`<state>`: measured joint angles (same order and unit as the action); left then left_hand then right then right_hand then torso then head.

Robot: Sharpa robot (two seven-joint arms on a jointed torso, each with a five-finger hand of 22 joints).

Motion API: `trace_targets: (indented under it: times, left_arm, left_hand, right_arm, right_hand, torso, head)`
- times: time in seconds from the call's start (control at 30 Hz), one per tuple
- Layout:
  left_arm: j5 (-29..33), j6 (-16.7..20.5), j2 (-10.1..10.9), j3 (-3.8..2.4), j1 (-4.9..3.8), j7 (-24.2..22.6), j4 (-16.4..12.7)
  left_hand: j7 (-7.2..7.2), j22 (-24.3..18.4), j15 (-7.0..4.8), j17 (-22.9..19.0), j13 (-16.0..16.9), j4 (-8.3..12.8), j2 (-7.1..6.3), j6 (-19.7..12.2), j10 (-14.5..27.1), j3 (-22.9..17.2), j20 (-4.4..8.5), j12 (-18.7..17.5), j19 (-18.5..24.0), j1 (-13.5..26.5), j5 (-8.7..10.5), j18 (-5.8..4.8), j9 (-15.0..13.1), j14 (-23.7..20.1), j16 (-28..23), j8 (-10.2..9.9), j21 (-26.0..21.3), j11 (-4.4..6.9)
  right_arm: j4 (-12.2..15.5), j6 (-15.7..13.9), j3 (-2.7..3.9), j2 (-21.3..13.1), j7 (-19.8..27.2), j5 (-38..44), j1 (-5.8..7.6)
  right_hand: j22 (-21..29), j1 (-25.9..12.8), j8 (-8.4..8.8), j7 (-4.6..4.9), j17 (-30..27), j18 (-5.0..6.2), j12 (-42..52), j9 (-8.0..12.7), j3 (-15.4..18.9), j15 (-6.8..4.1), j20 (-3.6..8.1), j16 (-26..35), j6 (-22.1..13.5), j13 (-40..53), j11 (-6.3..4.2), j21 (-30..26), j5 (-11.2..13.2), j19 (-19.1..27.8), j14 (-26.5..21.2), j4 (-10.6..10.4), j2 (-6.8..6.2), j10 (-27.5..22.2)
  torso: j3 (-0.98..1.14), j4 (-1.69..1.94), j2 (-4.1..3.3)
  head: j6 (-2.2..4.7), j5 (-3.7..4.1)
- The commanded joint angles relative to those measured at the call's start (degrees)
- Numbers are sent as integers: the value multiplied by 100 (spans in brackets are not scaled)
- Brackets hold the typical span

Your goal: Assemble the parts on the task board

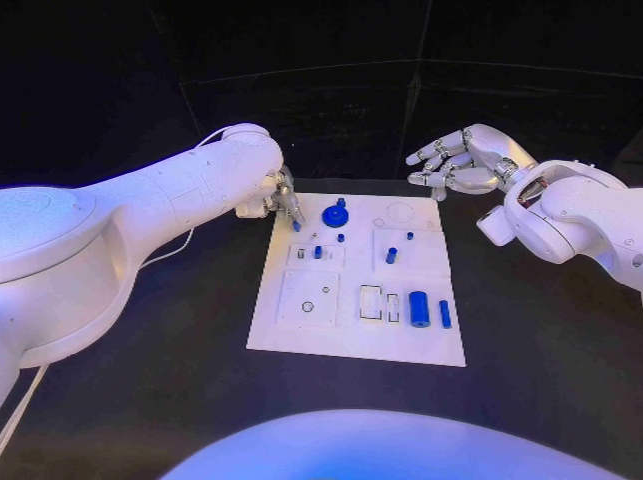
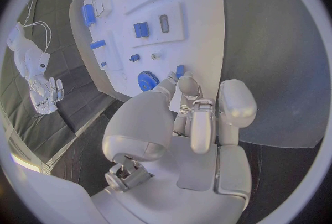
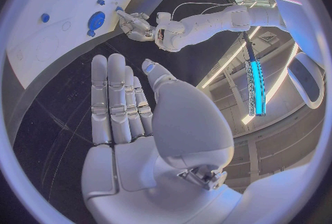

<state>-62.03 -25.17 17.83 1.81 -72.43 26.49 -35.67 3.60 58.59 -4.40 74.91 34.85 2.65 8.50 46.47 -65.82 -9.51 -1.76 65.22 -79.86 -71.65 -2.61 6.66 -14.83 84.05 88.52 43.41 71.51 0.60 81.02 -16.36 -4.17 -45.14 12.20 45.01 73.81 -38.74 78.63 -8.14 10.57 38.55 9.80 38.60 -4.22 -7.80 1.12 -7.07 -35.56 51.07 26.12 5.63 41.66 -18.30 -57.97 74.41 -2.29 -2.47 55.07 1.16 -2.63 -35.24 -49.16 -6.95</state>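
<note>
The white task board lies mid-table, its long axis running away from the robot. At its far left corner the left hand pinches a small blue part between fingertips, just beside the blue gear. The right hand hovers off the far right corner, fingers loosely apart, holding nothing. No lettering on the board is readable.

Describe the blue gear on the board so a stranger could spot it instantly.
Start at the white task board mid-table and go to its far edge, near the left hand. The blue gear lies there: a round toothed disc, wider than the small blue pegs beside it.
</note>
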Motion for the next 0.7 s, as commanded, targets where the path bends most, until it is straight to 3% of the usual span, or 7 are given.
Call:
trace_targets:
  times: [0.03,0.2,0.37,0.6,0.7]
  left_arm:
    - [19,-31,14,-1,-4,-124,-32]
    - [107,92,68,-1,-3,-191,-109]
    - [280,229,180,-1,-3,-230,-249]
    - [348,403,442,-4,-35,-268,-632]
    - [355,459,559,-4,-62,-263,-825]
  left_hand:
    - [-9,23,-32,1127,-13,205,93,-40,-17,-309,32,-43,-16,-221,-32,-77,-9,512,3,-25,28,32]
    - [33,88,6,1138,5,489,-31,-17,-115,-872,-3,-69,-36,-25,-28,-90,-22,515,8,19,67,7]
    - [32,102,11,1135,-9,632,-148,-9,-155,-1255,-11,-93,-35,189,-29,-87,-53,515,7,71,73,0]
    - [21,126,10,1144,11,734,-252,1,-206,-1538,-13,-89,-39,333,-34,-91,-83,517,11,119,85,5]
    - [17,138,8,1145,20,766,-285,12,-229,-1620,-13,-85,-43,368,-36,-92,-95,517,11,138,92,8]
  right_arm:
    - [7,-2,4,6,58,5,13]
    - [6,0,4,6,59,5,13]
    - [5,0,4,0,59,5,13]
    - [9,0,4,-17,58,5,13]
    - [12,-1,4,-29,56,5,13]
  right_hand:
    - [6,7,-10,-5,8,71,25,-9,-5,1,-25,26,-25,-6,-7,-36,-32,-33,-29,-13,8,-37]
    - [6,7,-10,-5,8,71,25,-9,-5,1,-25,26,-25,-6,-7,-36,-32,-33,-29,-13,8,-37]
    - [6,7,-10,-5,8,71,25,-9,-5,1,-25,26,-25,-6,-7,-36,-32,-33,-29,-13,8,-37]
    - [8,11,-15,-4,9,71,30,-9,-10,1,-24,28,-28,-11,-7,-40,-47,-36,-29,-19,14,-40]
    - [8,11,-15,-4,9,71,30,-9,-10,1,-24,28,-28,-11,-7,-40,-47,-36,-29,-19,14,-40]
  torso:
    - [0,4,-1]
    - [1,6,0]
    - [0,18,3]
    - [4,16,7]
    - [0,26,11]
  head:
    - [-6,4]
    - [-16,1]
    - [-20,8]
    - [-36,-59]
    - [-43,-49]
